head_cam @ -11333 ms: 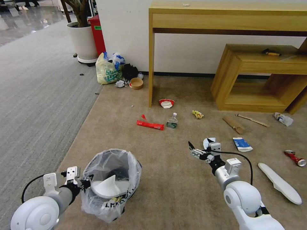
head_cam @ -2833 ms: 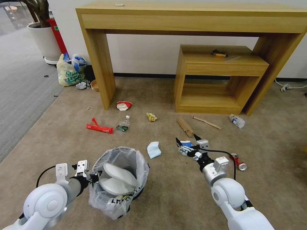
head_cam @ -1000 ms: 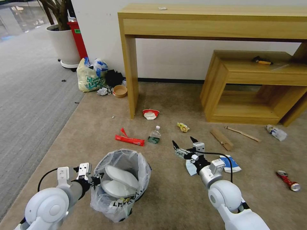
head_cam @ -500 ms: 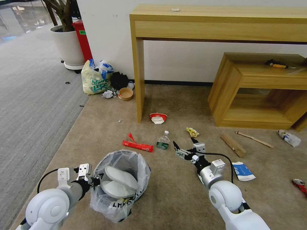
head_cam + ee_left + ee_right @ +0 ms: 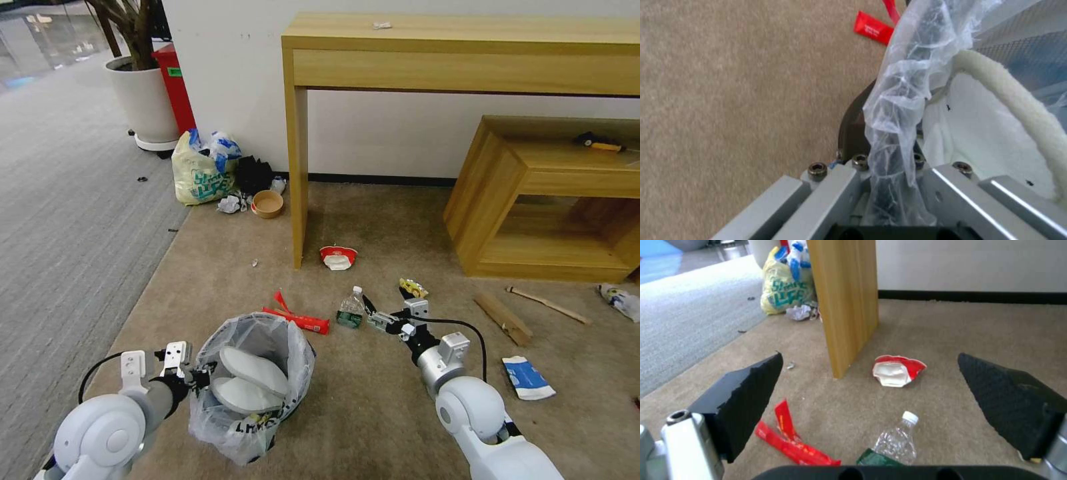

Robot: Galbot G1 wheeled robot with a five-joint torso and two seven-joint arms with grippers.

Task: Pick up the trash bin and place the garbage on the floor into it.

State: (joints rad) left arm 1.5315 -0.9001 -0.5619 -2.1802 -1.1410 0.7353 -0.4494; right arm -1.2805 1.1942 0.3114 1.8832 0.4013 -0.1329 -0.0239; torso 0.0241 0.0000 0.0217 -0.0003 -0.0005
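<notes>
Trash bin [image 5: 250,387] sits lower left of my frame on the floor [image 5: 373,413], two white slippers [image 5: 250,377] inside, my left gripper [image 5: 193,379] fingers clenched on its rim. My right gripper [image 5: 390,313], fingers spread, hovers beside the plastic bottle [image 5: 350,308] at centre.

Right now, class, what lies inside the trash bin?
Inside the trash bin, held at its rim by the left claw, lie two white slippers, one overlapping the other. Whatever is beneath them is covered.
</notes>
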